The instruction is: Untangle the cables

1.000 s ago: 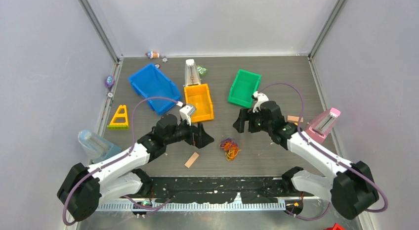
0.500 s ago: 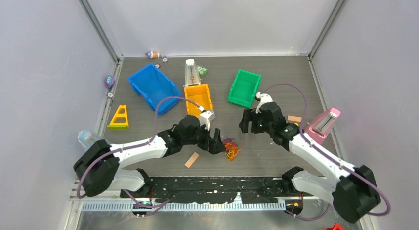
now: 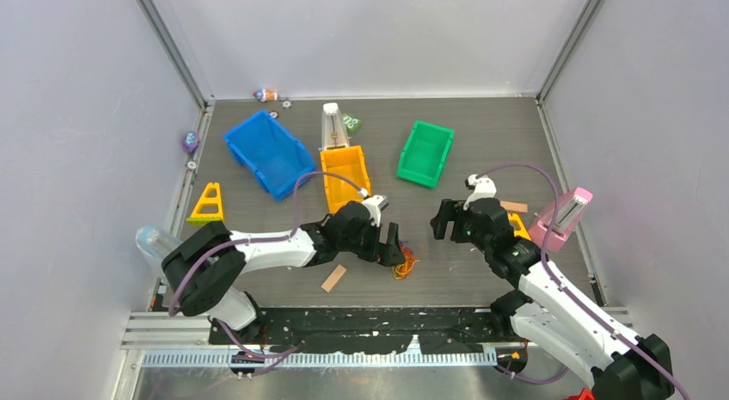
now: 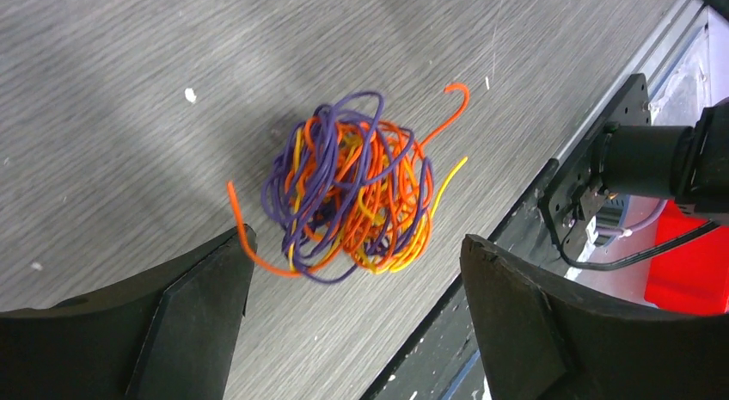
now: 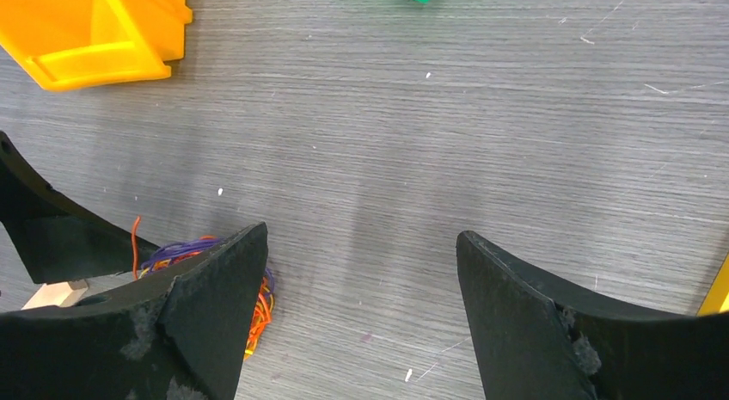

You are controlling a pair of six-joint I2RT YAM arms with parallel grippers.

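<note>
Left wrist: grpr [image 4: 354,249] wide over cables [image 4: 344,189]

This is a robotics lab's enclosed test cell: plain pale walls [image 3: 370,39] meet at bare aluminium frame posts [image 3: 172,47] around a grey wood-grain table [image 3: 490,138]. A left arm [image 3: 266,248] and a right arm [image 3: 559,292] are bolted to a black mounting rail [image 3: 378,323] at its near edge, with plastic bins scattered beyond (a blue bin [image 3: 266,150], an orange bin [image 3: 346,178], a green bin [image 3: 425,152]).
</note>
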